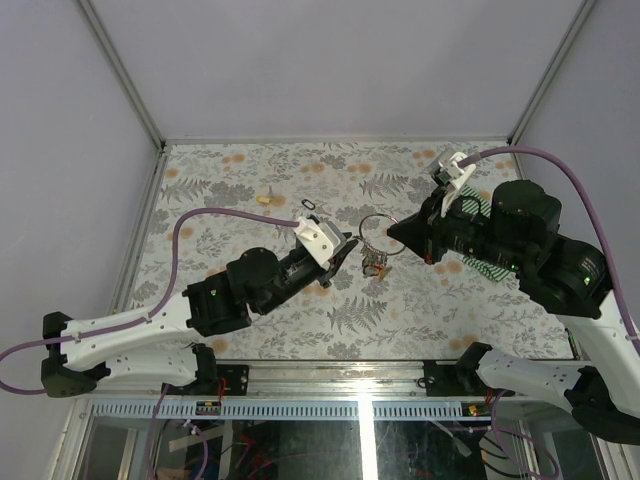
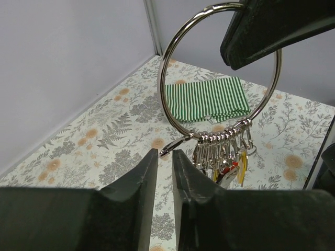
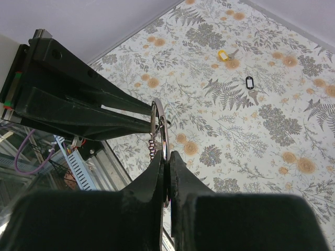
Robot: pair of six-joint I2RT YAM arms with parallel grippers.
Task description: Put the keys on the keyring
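Observation:
My right gripper (image 1: 397, 232) is shut on the thin silver keyring (image 1: 374, 232) and holds it upright above the table; in the right wrist view its fingertips (image 3: 175, 159) pinch the wire (image 3: 163, 130). In the left wrist view the keyring (image 2: 166, 104) carries a row of silver clips with yellow and red keys (image 2: 230, 164) hanging below. My left gripper (image 2: 165, 152) is nearly closed, its tips on the end of one clip (image 2: 175, 146) that sticks out sideways from the ring. A yellow key (image 1: 264, 199) and a black key (image 1: 308, 206) lie on the table.
A green striped cloth (image 2: 207, 98) lies on the floral table beyond the ring, under my right arm (image 1: 480, 265). The yellow key (image 3: 223, 54) and black key (image 3: 249, 83) lie far left of the ring. White walls stand at the left, back and right.

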